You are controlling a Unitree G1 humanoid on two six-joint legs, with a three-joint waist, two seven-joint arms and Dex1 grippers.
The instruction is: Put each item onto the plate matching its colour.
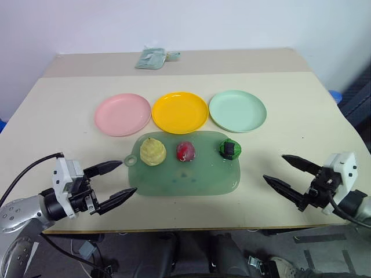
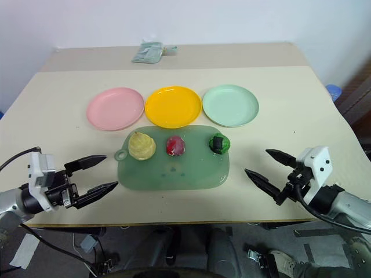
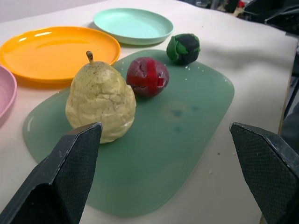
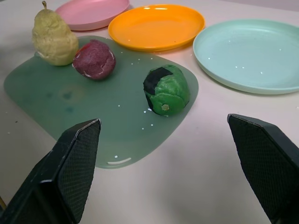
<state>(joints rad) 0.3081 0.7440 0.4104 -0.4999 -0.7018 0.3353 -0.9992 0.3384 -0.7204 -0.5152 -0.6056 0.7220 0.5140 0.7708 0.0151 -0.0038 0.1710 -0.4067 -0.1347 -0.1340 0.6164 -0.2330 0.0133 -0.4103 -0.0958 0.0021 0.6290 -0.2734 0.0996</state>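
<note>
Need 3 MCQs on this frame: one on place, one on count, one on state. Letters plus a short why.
1. Where does the yellow pear sit?
A. on the yellow plate
B. on the green mat, at its left end
C. on the bare table

2. How many round plates lie behind the mat?
A. two
B. three
C. four

3. What state is the left end effector in?
A. open, holding nothing
B. shut on the pear
C. shut on the red fruit

Answers:
1 B: the pear rests on the mat, left of the red fruit and the green item.
2 B: pink plate, yellow plate, mint green plate.
3 A: its fingers stand apart, short of the mat.
</note>
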